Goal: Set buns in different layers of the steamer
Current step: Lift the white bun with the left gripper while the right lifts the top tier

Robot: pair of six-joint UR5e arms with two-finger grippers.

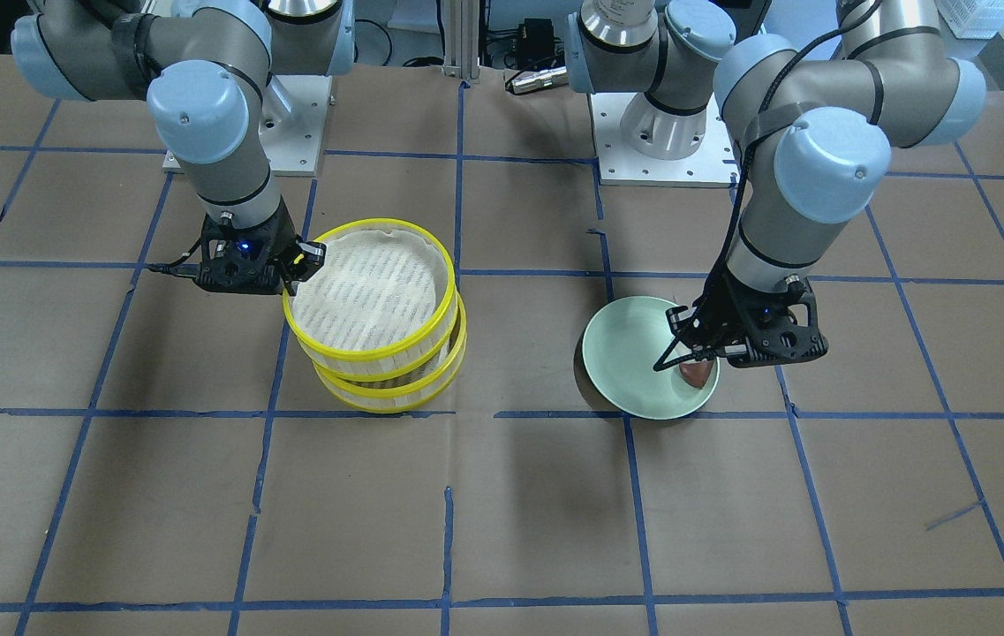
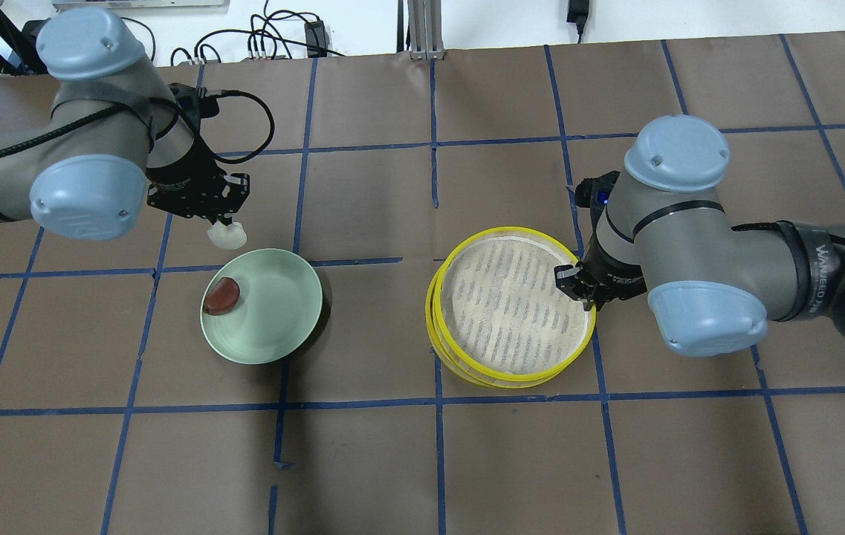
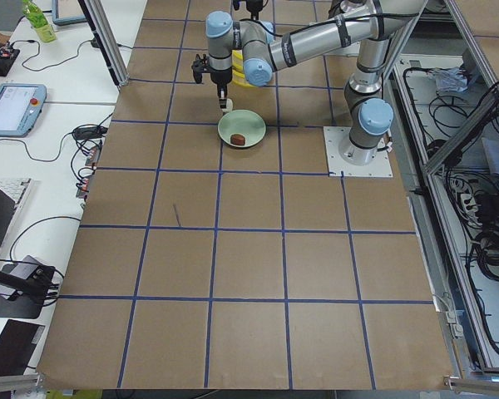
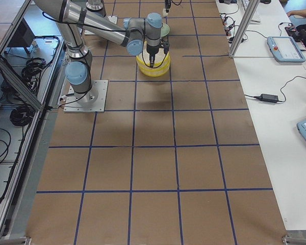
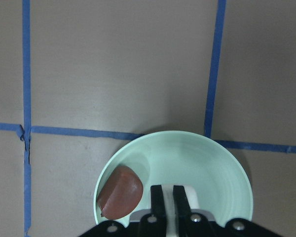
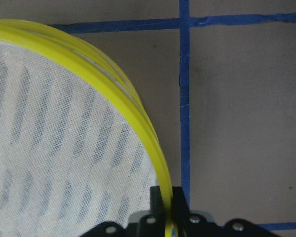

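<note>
Your left gripper [image 2: 225,223], jaws closed on the white bun [image 2: 227,236], hangs over the plate [image 2: 277,312] — brown bun [image 2: 222,296] on it. Well aside, your right gripper [image 2: 587,302] clamps the upper tray [image 2: 515,308] by its rim — likely to uncover the lower tray [image 1: 387,391].

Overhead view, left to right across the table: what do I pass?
Pale green plate → stacked steamer layers → right tool, on their right rim. Omitted: left tool, white bun and reddish-brown bun, all overlapping the plate's span.

You can't see lower layer [image 1: 404,382] floor, top layer [image 2: 515,308] covers it; white bun [image 5: 189,190] mostly behind left gripper [image 5: 168,190], btm center.
</note>
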